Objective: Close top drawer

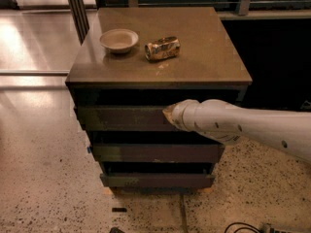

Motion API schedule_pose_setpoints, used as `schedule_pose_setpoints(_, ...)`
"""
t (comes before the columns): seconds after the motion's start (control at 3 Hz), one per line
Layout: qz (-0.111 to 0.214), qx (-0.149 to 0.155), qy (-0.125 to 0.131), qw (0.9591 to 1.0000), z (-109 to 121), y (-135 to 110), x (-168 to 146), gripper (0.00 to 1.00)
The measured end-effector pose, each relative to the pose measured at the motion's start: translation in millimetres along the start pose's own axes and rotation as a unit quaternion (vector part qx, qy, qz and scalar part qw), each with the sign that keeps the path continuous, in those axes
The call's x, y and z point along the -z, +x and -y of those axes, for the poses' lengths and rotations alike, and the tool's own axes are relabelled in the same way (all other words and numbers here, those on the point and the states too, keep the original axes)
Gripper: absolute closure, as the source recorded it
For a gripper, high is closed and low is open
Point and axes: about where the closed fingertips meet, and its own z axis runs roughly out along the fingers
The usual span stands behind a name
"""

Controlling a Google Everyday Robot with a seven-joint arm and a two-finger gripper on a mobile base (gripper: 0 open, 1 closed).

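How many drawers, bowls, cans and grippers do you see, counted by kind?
Drawers: 3, top drawer, middle drawer, bottom drawer
Bowl: 1
Can: 1
Gripper: 1, at the top drawer's front
Total: 6
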Motion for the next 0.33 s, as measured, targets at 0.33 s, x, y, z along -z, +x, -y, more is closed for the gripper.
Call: schedule_pose_setpoints(0.33,0.000,0.000,0.000,1.0000,-0.6,0.2,0.5,1.00)
